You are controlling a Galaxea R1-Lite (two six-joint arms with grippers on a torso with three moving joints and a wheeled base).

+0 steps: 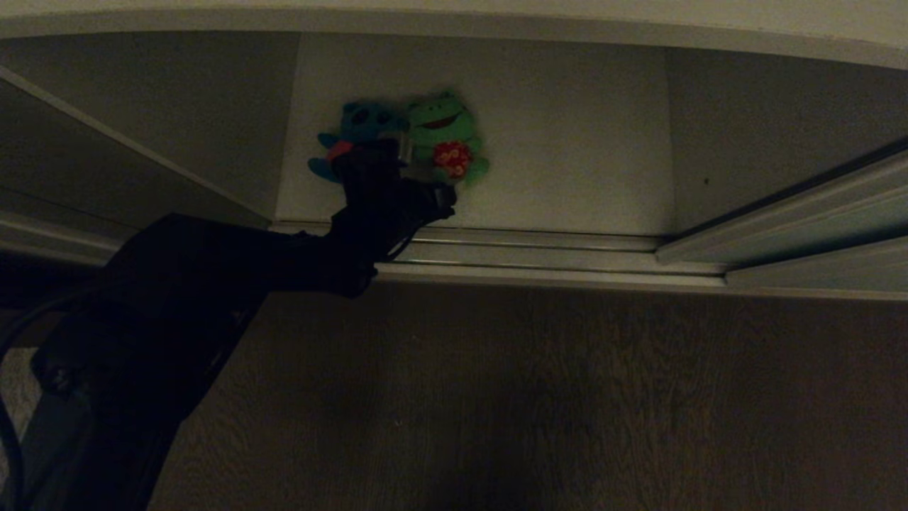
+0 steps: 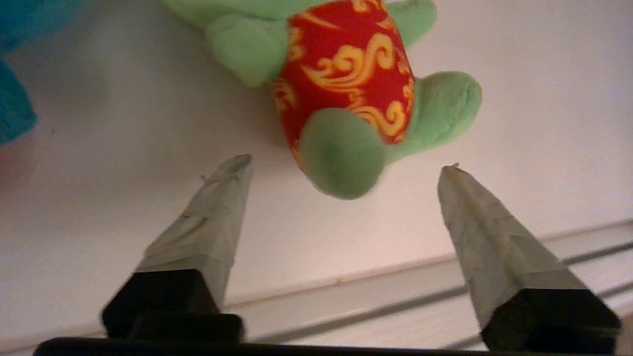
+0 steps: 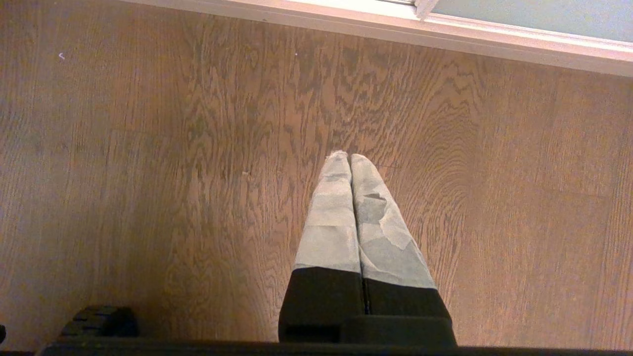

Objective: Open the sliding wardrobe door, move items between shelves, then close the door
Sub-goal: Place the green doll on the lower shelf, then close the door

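Two items lie side by side on the white shelf [image 1: 567,142] at the wardrobe's bottom: a blue plush toy [image 1: 358,128] and a green frog [image 1: 443,135] with a red flowered belly. My left gripper [image 1: 397,160] reaches in over the door tracks and stands open [image 2: 342,165] just in front of the frog [image 2: 346,89]. One frog foot pokes into the gap, and neither finger touches it. The blue toy [image 2: 15,113] shows at the edge of the left wrist view. The sliding wardrobe door [image 1: 816,213] is pushed to the right. My right gripper [image 3: 350,157] hangs shut over the floor.
Metal door tracks [image 1: 539,248] run along the shelf's front edge. Brown wooden floor [image 1: 539,397] lies in front of the wardrobe. White side walls [image 1: 177,106] close the compartment on both sides. The shelf to the right of the frog is bare.
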